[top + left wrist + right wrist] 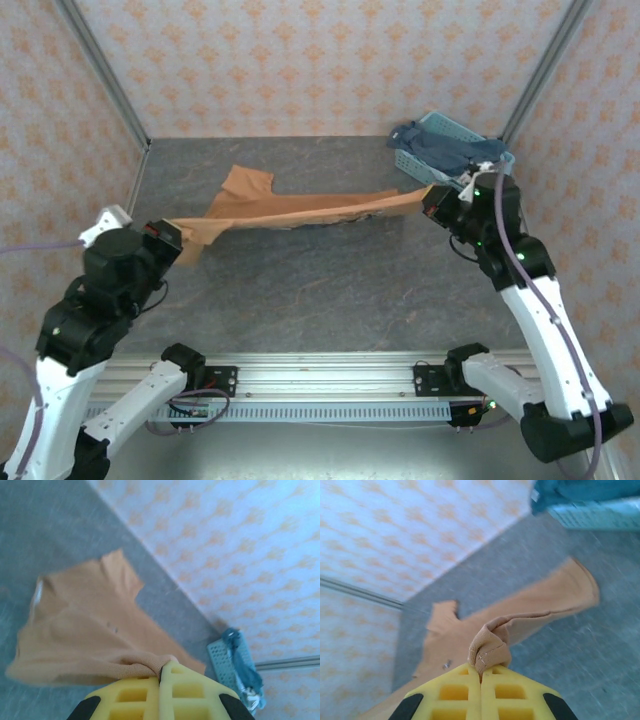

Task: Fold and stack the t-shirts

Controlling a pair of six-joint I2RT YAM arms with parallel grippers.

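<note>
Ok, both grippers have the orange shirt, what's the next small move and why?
Probably lower both together, keeping tension, to lay the orange-brown t-shirt flat on the table. The left gripper and right gripper each pinch an edge, and the cloth hangs stretched between them, bunched rather than spread.

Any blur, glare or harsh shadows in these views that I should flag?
Top external: sharp, evenly lit, no glare; only a faint shadow under the orange-brown t-shirt. Left wrist: mildly soft, the basket smeared. Right wrist: the blurriest, with the table streaked, though the right claw close up looks crisp.
</note>
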